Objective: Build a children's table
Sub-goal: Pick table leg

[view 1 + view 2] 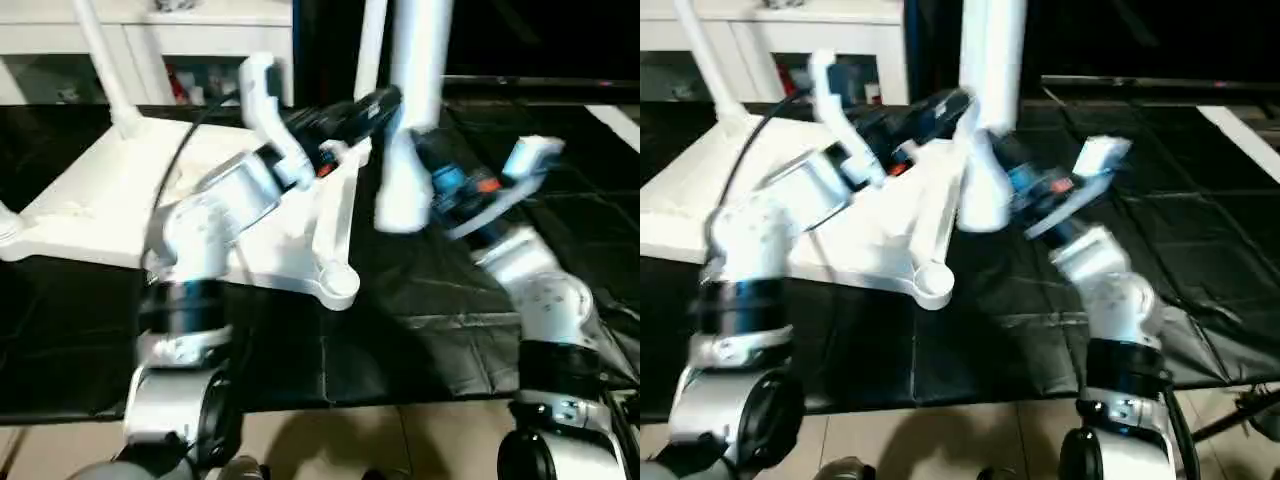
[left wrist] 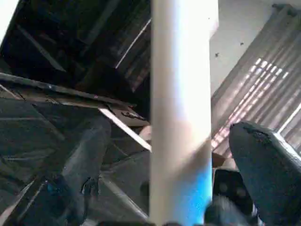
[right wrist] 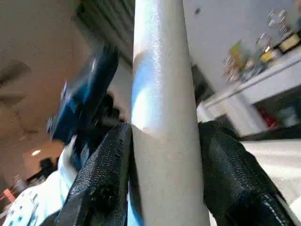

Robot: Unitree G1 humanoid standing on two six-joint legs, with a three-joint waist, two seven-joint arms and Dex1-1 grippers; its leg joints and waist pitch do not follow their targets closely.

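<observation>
The children's table (image 1: pixel 100 210) lies upside down on a black cloth, ribbed underside up. One white leg (image 1: pixel 100 55) stands at its far left corner, and another leg (image 1: pixel 371 45) rises at the far right corner. The near right corner socket (image 1: pixel 340 285) is bare. My right gripper (image 3: pixel 164 179) is shut on a loose white leg (image 1: pixel 418 60), held upright with its thick end well above the cloth beside the table's right edge. My left gripper (image 1: pixel 385 105) reaches across the table and stands open around the same leg, with one finger (image 2: pixel 268 179) apart from it.
A white cabinet (image 1: pixel 200 30) stands behind the work surface. The black cloth (image 1: pixel 450 330) covers the surface to its front edge, with pale floor tiles (image 1: pixel 400 440) below. My silver forearms cross the near part of the table.
</observation>
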